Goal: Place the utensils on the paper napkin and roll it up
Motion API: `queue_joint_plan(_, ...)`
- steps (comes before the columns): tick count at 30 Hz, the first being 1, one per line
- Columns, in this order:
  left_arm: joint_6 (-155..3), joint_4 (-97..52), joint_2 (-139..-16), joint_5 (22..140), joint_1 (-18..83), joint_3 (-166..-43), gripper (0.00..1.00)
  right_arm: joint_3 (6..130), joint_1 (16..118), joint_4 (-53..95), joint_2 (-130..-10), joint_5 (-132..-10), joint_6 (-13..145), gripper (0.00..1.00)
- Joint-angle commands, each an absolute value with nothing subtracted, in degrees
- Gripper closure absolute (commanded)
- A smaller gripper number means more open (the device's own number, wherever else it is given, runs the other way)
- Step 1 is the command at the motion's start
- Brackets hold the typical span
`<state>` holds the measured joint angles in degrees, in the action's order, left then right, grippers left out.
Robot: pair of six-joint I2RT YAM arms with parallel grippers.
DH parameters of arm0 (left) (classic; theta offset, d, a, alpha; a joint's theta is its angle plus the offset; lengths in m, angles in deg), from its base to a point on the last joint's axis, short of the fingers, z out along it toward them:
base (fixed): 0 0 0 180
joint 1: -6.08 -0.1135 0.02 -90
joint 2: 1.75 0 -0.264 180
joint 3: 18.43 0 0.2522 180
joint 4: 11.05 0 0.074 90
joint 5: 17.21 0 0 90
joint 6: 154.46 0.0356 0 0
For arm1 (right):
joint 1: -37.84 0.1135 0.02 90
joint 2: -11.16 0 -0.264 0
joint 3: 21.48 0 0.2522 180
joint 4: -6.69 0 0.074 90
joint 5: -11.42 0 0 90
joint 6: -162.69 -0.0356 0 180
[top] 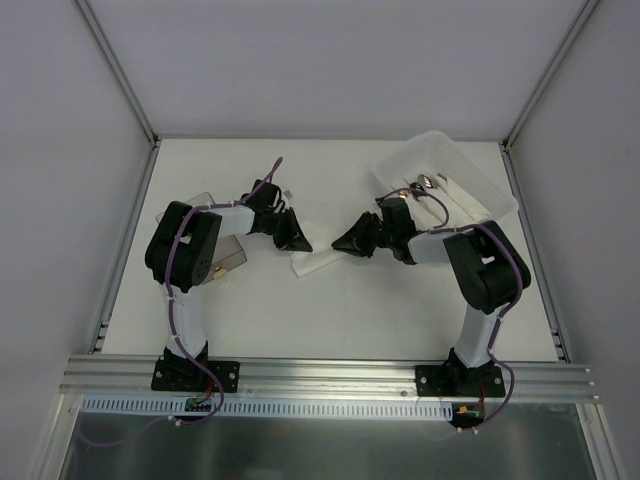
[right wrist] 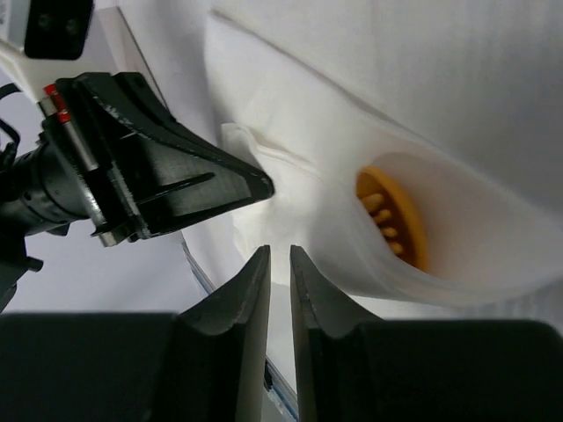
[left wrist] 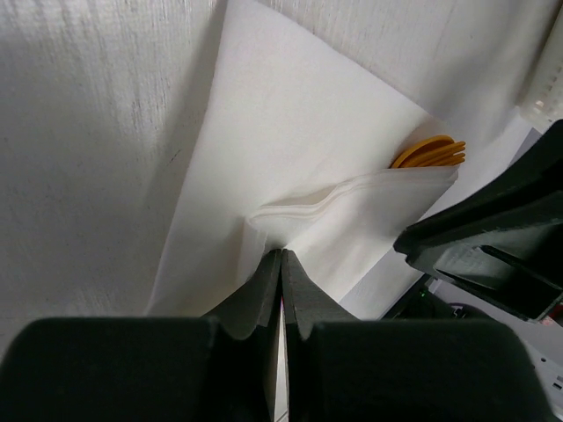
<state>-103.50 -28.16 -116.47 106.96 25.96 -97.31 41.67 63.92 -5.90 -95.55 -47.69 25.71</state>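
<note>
White surface [top: 330, 315], top view: paper napkin [top: 315, 261] between both arms. Left wrist: left gripper [left wrist: 281, 255] closed tight at napkin fold, utensils [left wrist: 431, 152] tucked inside. Right wrist: right gripper [right wrist: 280, 253] barely parted, holding nothing. Pin fold, roll evenly, keep utensils enclosed.

The left arm [top: 185, 315] and right arm [top: 478, 335] are built of white tubular links joined by black joint housings, each bolted to a black base plate [top: 195, 375]. Purple cables [top: 272, 170] are run along both. Matte black wedge-shaped fingers [right wrist: 242, 303] are fitted, and red marks [right wrist: 54, 98] are seen on the left gripper [right wrist: 262, 183].
</note>
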Motion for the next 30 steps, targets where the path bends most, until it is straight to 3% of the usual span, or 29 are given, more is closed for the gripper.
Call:
queue_joint_plan(1, -101.64, -31.05, -116.36, 98.89, 25.42, -95.82, 1.0, 39.93, 64.2, -9.26, -94.22, -51.86, 22.07, 0.82)
queue_joint_plan(15, -101.02, -30.87, -115.92, 99.42, 24.81, -95.21, 1.0, 40.98, 65.69, -14.88, -96.33, -50.46, 19.43, 0.83)
queue_joint_plan(30, -98.74, -30.96, -113.55, 101.09, 23.75, -95.2, 1.0, 45.98, 67.28, 2.25, -101.33, -51.78, 26.82, 0.86)
